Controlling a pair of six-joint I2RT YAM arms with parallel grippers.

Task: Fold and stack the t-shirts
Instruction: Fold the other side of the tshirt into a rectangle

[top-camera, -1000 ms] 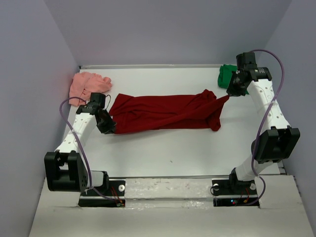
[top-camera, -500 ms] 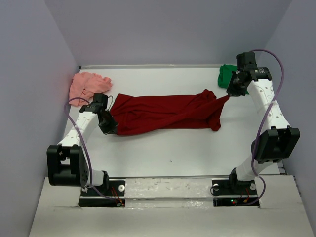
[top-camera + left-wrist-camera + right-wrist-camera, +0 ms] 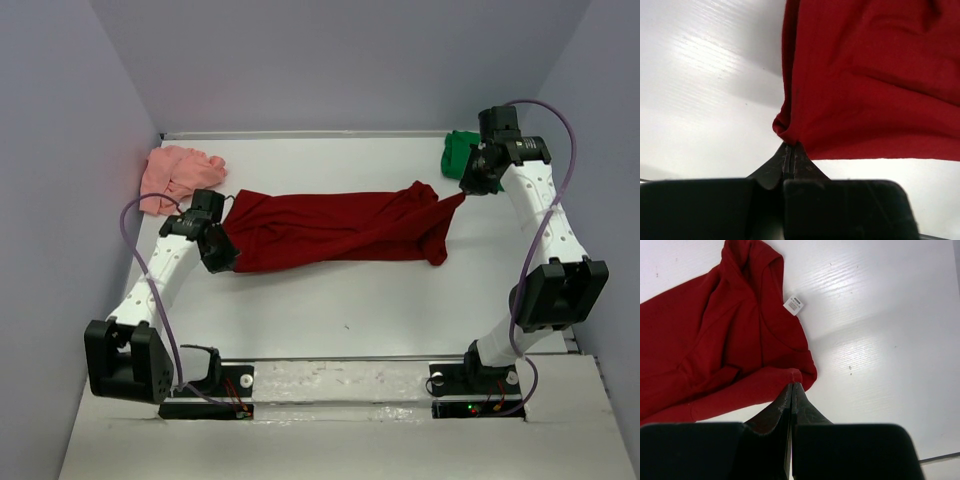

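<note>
The dark red t-shirt point(image 3: 335, 228) lies stretched across the middle of the table, bunched lengthwise. My left gripper point(image 3: 228, 258) is shut on its left corner, and the pinched red cloth point(image 3: 790, 134) bunches at the fingertips. My right gripper point(image 3: 464, 192) is shut on the shirt's right end, lifted well off the table; in the right wrist view red fabric point(image 3: 740, 350) hangs from the closed tips point(image 3: 792, 384), with a white label point(image 3: 794, 305) showing. The salmon-pink t-shirt point(image 3: 175, 172) lies crumpled at the back left. The green t-shirt point(image 3: 458, 150) sits at the back right, partly behind my right arm.
Grey walls close in the white table point(image 3: 350, 310) on the left, back and right. The pink shirt lies just behind my left arm, and the green shirt beside my right wrist.
My left gripper has closed on the red shirt's left corner and its arm has shifted slightly. The right arm and its grip have stayed put.
</note>
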